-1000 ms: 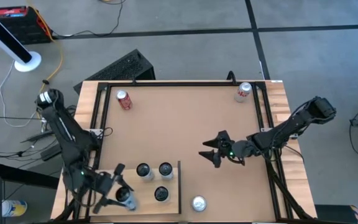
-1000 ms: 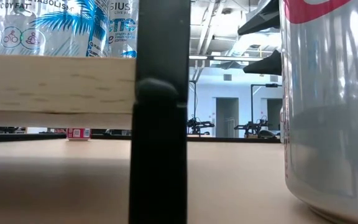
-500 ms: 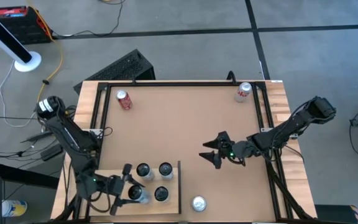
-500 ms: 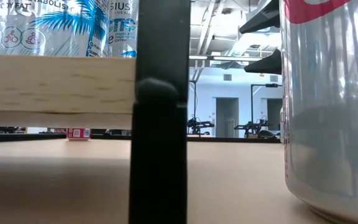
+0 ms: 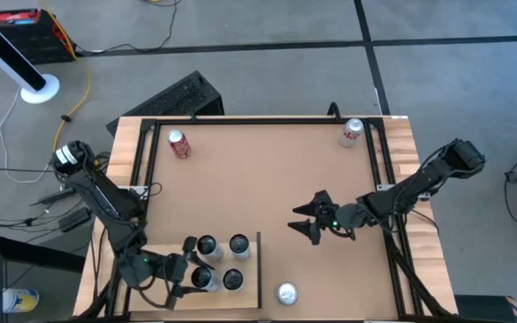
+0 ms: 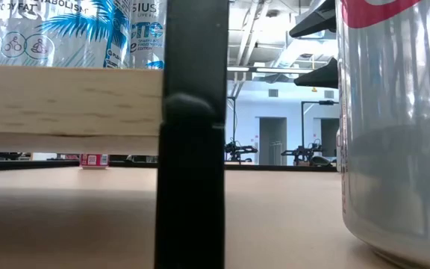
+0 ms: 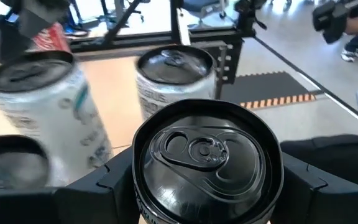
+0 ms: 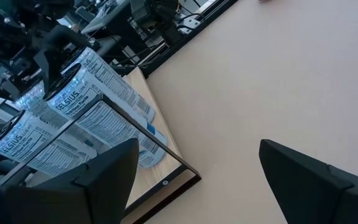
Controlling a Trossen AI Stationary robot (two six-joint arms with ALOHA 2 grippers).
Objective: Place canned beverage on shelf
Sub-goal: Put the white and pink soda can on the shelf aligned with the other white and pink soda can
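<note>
Can point(image 5: 204, 279) w/ dark top sits on the shelf point(image 5: 160, 260) at the desk point(image 5: 267, 179) near edge, toward its left corner, gripped by left tool point(image 5: 191, 274). High view: three other cans on the shelf right beside it; a loose silver can point(image 5: 286, 292) stands on the desk just past the shelf's black rail. Red can point(image 5: 179, 144) near far-left corner, another point(image 5: 351, 132) at far-right corner. Right tool point(image 5: 305, 218) hangs over desk centre-right, fingers apart, nothing in it. Low view: shelf board edge, black post, big silver can up close. Left wrist view: can point(image 7: 207, 158) clamped btwn the fingers, two pale cans behind. Right wrist view: open fingers, shelf cans beyond.
</note>
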